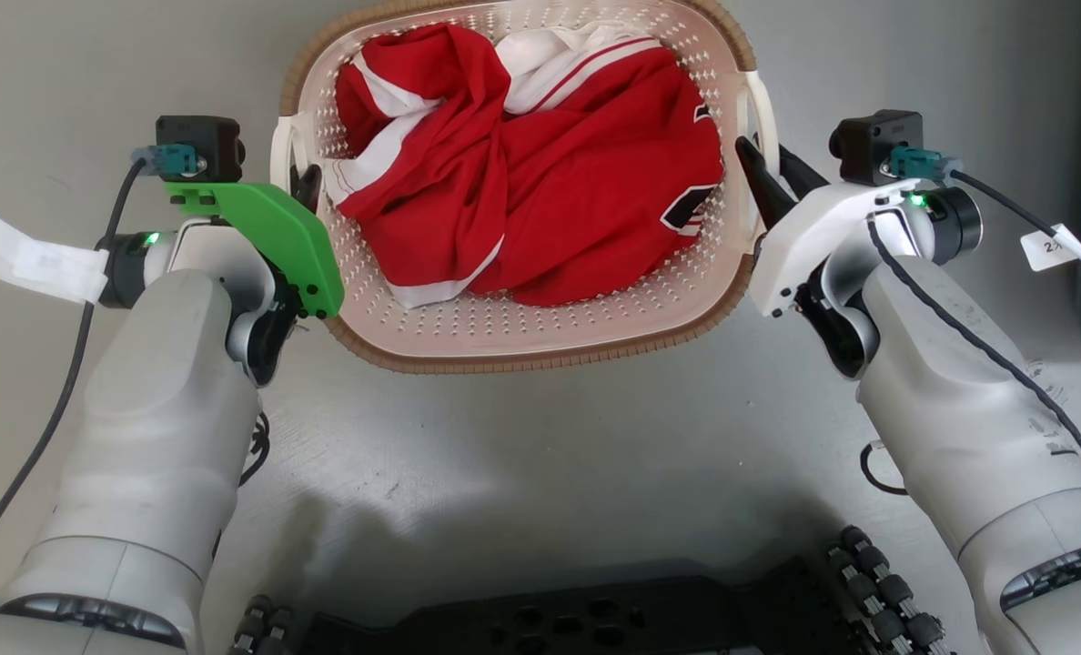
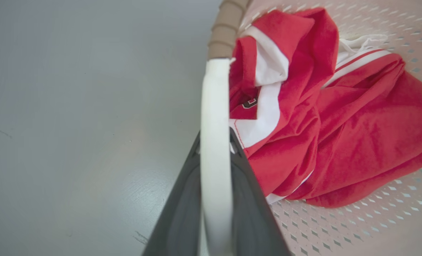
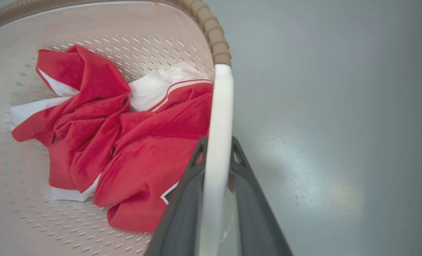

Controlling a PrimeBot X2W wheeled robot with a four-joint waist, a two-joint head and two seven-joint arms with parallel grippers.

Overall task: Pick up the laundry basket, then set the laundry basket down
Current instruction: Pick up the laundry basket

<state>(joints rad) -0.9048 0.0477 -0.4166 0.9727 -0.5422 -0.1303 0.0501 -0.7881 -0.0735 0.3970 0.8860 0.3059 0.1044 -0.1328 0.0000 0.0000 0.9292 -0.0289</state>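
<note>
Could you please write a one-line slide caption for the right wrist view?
Right gripper clamps the laundry basket by its white side handle, a red-and-white garment inside.

The basket (image 1: 522, 318) is smooth cream plastic with small holes, its rim (image 1: 504, 363) brown with a woven look (ribbed). The shirt (image 1: 550, 182) is soft red cloth. The floor (image 1: 550, 455) looks smooth, faintly glossy.

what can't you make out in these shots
Underside of the laundry basket, head view: hidden by its own body.
Its far rim: cut off by head view's top edge.
Print on the red garment, head view: lost in folds.
Fingertips of the left end effector, head view: mostly behind the green bracket.
Text on the cable tag, head view: too small.
</note>
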